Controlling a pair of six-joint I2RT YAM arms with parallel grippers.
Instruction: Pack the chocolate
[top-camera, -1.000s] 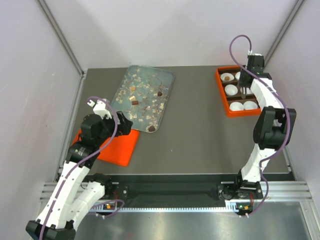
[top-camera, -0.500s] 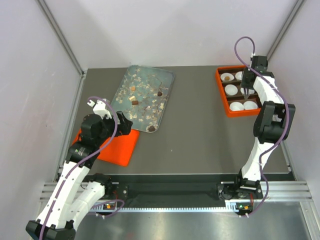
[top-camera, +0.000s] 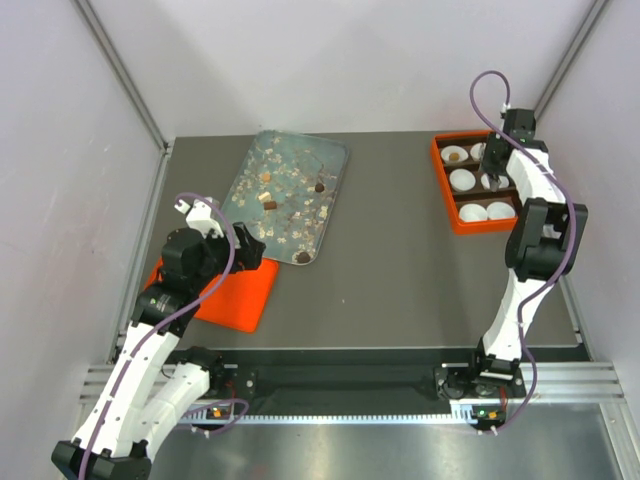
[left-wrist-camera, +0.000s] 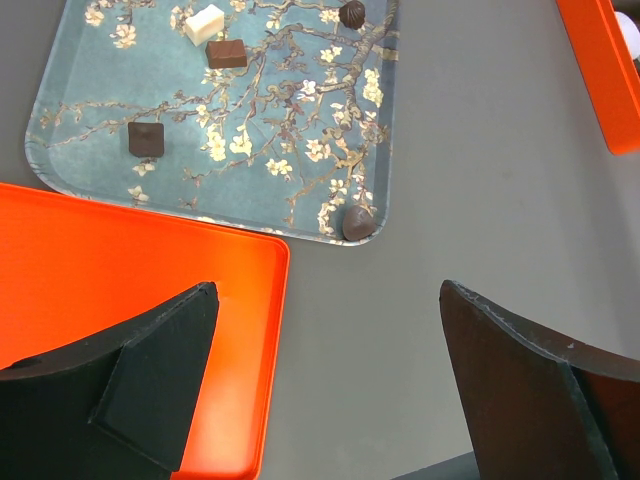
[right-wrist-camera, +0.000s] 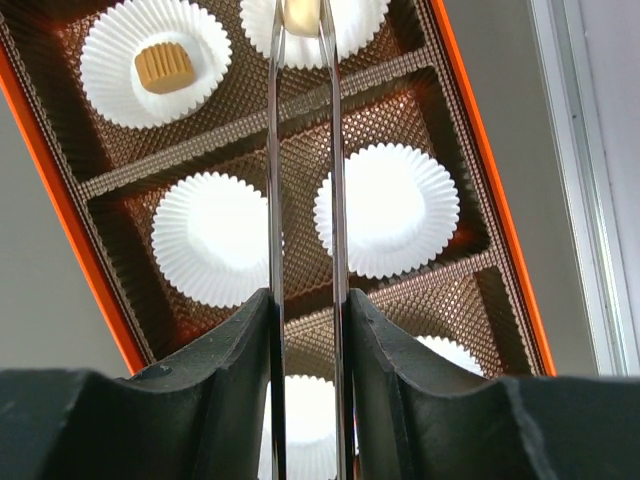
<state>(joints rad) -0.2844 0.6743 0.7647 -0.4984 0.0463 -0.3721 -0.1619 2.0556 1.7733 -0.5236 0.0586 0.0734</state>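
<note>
Chocolate: one pale piece is pinched at the tips of the tongs, over the far right paper cup of the box. The frame edge cuts off whether it touches the paper.
Already packed: a caramel piece sits in the far left cup.
Still loose: several dark pieces and a white one lie on the flowered tray.
Right gripper: narrow, clamped on the tongs' two arms.
Left gripper: spread wide, holding nothing, above the orange lid and the table.
Just changed: the right arm has swung slightly rightward from the box's middle to that far cup. The left arm has not moved.
Meaning: the second of six cups is probably about to be filled, and loosening the tongs should drop the piece in.
</note>
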